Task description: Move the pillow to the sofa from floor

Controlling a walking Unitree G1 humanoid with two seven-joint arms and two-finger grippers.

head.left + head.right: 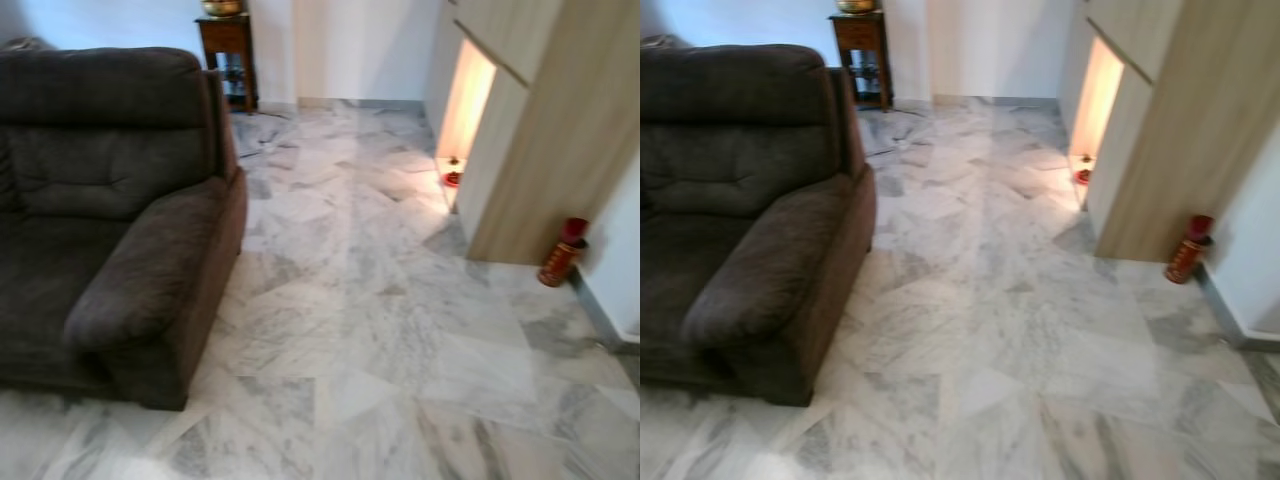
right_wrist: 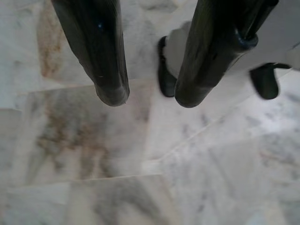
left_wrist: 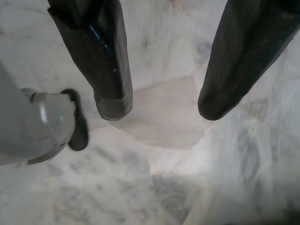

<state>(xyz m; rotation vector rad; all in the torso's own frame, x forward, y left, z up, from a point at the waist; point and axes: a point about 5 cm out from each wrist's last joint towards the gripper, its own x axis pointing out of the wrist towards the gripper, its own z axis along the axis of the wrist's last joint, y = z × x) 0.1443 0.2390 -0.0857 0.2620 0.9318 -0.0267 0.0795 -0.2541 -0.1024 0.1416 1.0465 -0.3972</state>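
You had both arms hanging idle: left claw (image 3: 161,105) and right claw (image 2: 145,96) were spread open, empty, over the marble floor (image 1: 400,340). Pillow wasn't anywhere I could see; dark brown sofa (image 1: 110,220) stood left. You probably needed to turn and scan slowly first.

You see each gripper's two long, glossy black fingers (image 3: 112,70) with rounded tips, and a grey foot (image 3: 42,126) edged in black.
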